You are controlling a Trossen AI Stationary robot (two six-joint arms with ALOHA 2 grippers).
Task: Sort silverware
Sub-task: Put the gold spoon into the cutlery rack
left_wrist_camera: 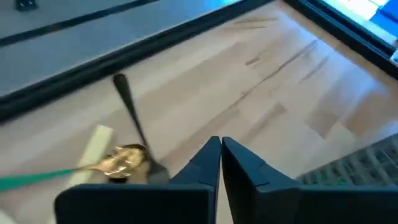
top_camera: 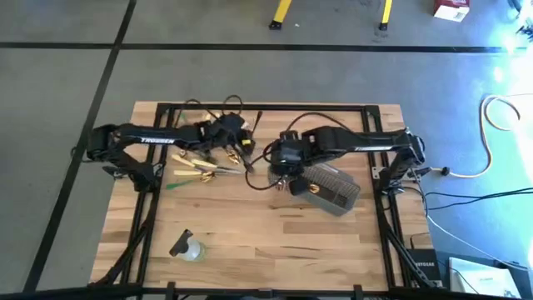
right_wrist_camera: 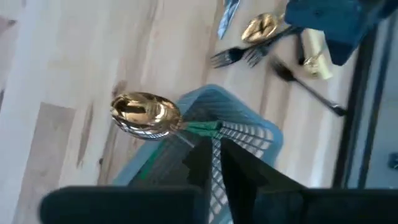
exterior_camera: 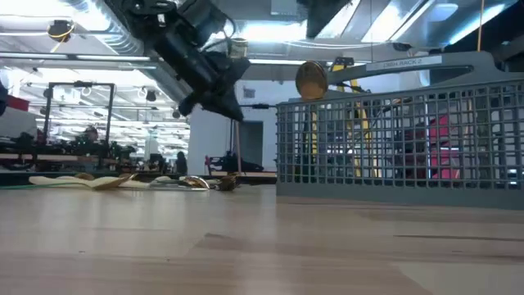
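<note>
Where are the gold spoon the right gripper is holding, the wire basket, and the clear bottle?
gold spoon (right_wrist_camera: 144,115): right wrist view, on its bowl.
wire basket (exterior_camera: 393,139): low view, on its mesh side wall.
clear bottle (top_camera: 191,249): high view, on its body.
right gripper (right_wrist_camera: 211,146): right wrist view, closed on the spoon's green handle.

We see open surface (top_camera: 275,233) along the near half, with only the bottle (top_camera: 186,247) standing there. The wire basket (top_camera: 331,189) blocks the right middle, the scattered silverware (top_camera: 204,167) the left, and both arms crowd the centre.
</note>
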